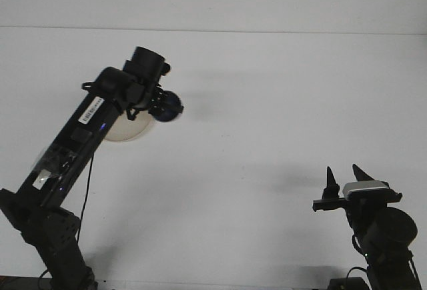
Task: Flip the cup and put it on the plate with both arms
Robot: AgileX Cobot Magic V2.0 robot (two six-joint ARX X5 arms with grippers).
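A black, boxy left arm [70,147] is seen at the left of the frame, marked with a white barcode label on its upper link and wrapped in clear film lower down. A thin black cable is looped beside it. At lower right, the black right arm [380,233] is topped by a silver-grey block and two pointed black fingers [331,182].

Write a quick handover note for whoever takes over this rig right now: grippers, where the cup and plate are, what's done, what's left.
Left gripper: shut on the blue cup, held in the air just right of the plate.
Right gripper: open, empty, parked near the table's lower right.
Plate: far left, mostly hidden behind the left arm.
Done: cup picked up and carried over.
Left: set it on the plate; whether it's flipped I can't tell.
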